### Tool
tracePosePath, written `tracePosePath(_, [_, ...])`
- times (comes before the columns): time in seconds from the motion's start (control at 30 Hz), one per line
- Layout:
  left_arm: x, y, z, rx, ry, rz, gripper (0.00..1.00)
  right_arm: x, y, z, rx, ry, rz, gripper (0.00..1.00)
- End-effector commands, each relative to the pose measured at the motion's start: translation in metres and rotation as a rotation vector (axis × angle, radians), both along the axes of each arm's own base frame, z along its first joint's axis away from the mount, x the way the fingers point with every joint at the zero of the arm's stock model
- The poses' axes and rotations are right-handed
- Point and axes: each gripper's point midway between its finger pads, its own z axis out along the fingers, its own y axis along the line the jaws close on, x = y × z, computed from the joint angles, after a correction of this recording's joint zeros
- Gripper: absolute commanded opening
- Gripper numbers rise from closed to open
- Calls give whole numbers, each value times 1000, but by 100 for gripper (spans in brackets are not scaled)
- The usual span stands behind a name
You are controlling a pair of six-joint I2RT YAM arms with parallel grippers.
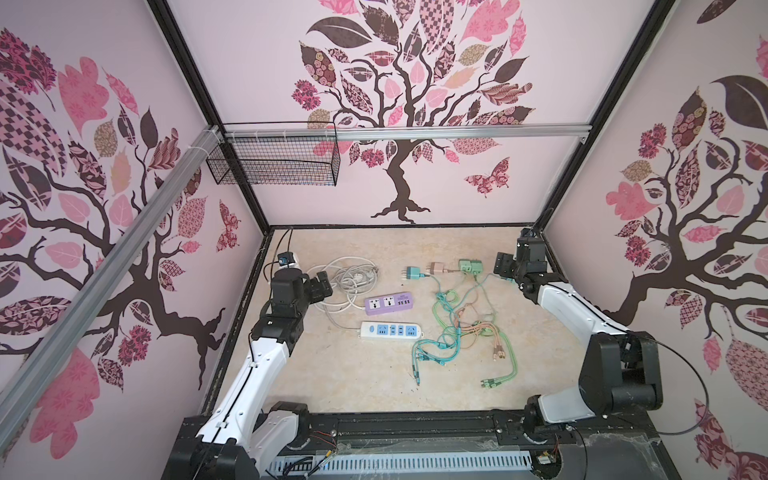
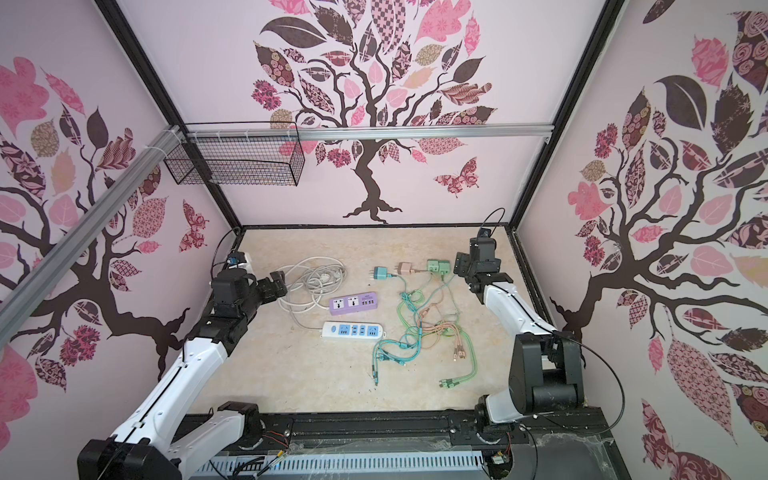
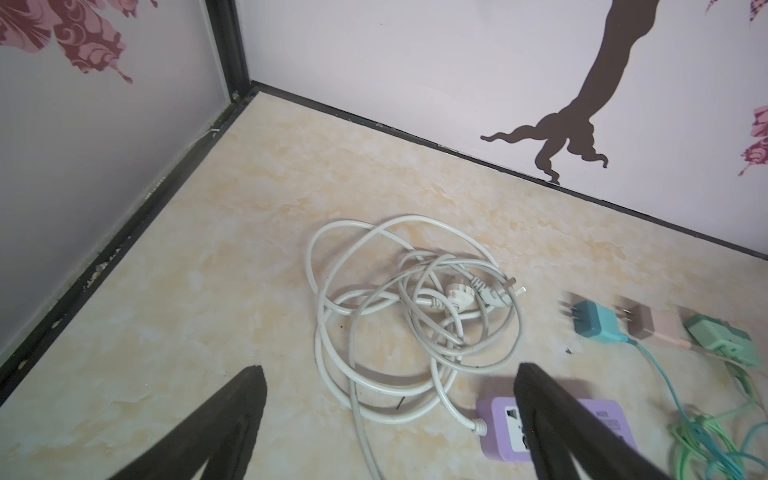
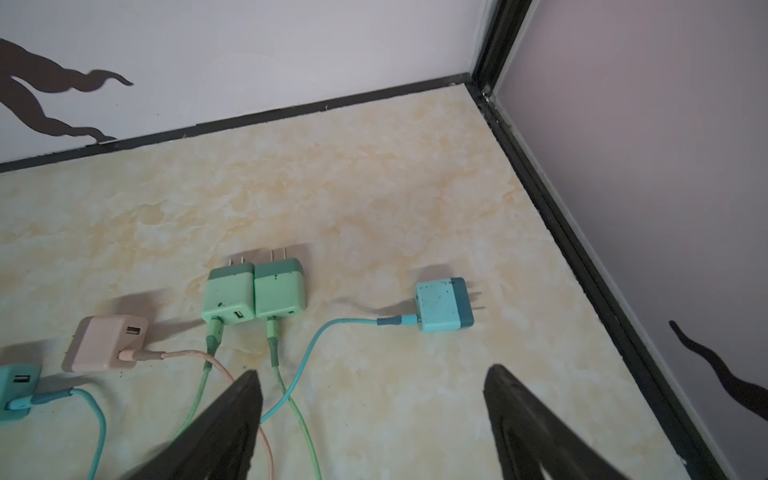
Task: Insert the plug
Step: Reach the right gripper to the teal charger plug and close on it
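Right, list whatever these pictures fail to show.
Left wrist view: purple power strip partly covered by the left hand.
Both top views: corner-side teal charger hidden beneath the right hand; only the right wrist view shows it.
Both top views: white power strip, socket details too small.

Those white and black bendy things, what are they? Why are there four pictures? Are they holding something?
They are two robot arms, the left arm and the right arm. Two pictures look down from above; the other two come from a small camera on each arm's wrist, where the dark wedges are its jaws. On the table lie a purple power strip, a white power strip, a coiled white cord, small chargers and tangled coloured cables. Both pairs of jaws are open and hold nothing.
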Motion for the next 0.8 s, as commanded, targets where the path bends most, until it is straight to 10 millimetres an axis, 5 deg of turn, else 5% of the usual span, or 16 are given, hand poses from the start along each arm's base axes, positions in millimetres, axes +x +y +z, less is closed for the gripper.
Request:
tracePosePath(0.0, [-11,-15,11,-38,51,-81,97,-6,-15,-13,4,72,-106,87])
tracePosePath(0.53, [-27,-34,16,-72,67,-200,98,2,-41,-68,223,123,-344,87])
tracePosePath(0.77, [-28,-36,17,-74,61,-208,98,3,-55,-97,445,135,-423,84])
